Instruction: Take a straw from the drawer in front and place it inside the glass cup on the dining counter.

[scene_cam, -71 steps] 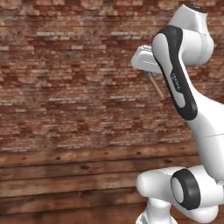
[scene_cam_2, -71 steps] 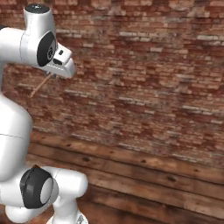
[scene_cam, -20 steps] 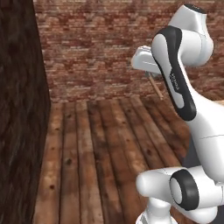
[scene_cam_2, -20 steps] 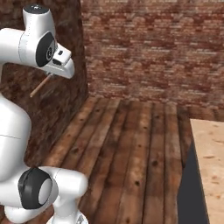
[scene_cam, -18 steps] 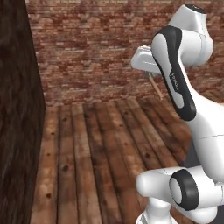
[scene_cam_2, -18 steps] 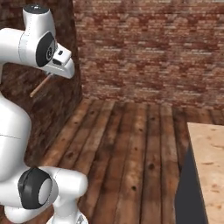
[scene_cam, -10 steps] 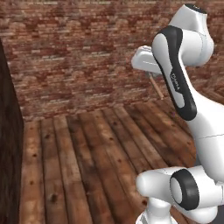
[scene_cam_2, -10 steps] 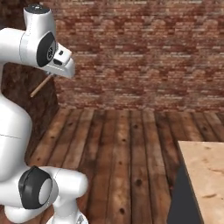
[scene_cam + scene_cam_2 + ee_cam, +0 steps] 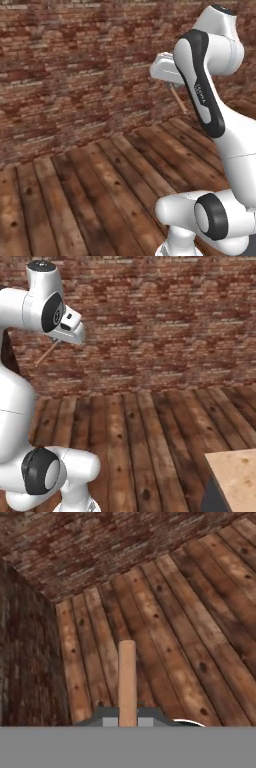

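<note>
The straw (image 9: 177, 100), a thin brownish-orange stick, slants down from my raised hand against the brick wall. My gripper (image 9: 170, 85) is shut on its upper end, high beside the arm's elbow. From the right base view the straw (image 9: 46, 354) points down-left out of the gripper (image 9: 58, 342). Along the hand view the straw (image 9: 127, 682) sticks straight out from between the fingertips of the gripper (image 9: 127, 719). A corner of the dining counter (image 9: 235, 476), light beige wood, shows at the lower right. The drawer and the glass cup are out of view.
A red brick wall (image 9: 75, 75) runs across the back, with a dark wooden plank floor (image 9: 150, 431) in front of it. A darker wall (image 9: 25, 662) meets the brick one at a corner on the left of the hand view.
Both base views have swung round as the base turns: the dark wall slid off to the left and the counter corner shifted. The arm keeps its pose, still holding the straw.
</note>
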